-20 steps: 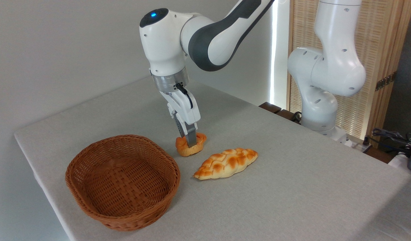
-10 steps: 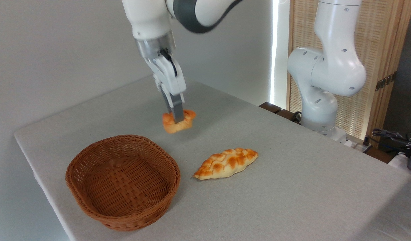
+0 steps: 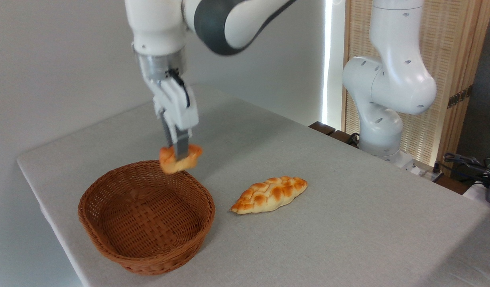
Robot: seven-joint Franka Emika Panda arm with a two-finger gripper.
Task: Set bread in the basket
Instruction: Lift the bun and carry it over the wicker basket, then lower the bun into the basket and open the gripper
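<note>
The bread (image 3: pixel 170 161), a small orange-golden bun, hangs in the air squeezed between the fingers of my gripper (image 3: pixel 180 154), which is shut on it. It sits over the far rim of the basket (image 3: pixel 109 239), a reddish-brown oval wicker basket at the near left of the table. The basket holds nothing. My gripper points straight down from the white wrist above it.
A longer braided loaf (image 3: pixel 269 194) lies on the grey table (image 3: pixel 348 231) just right of the basket. The arm's white base (image 3: pixel 382 131) stands at the table's far right edge. A wooden slatted screen (image 3: pixel 448 59) and cables are behind it.
My gripper lifted the bread off the table, then carried it left and toward the camera, from beside the braided loaf to above the basket's far rim.
</note>
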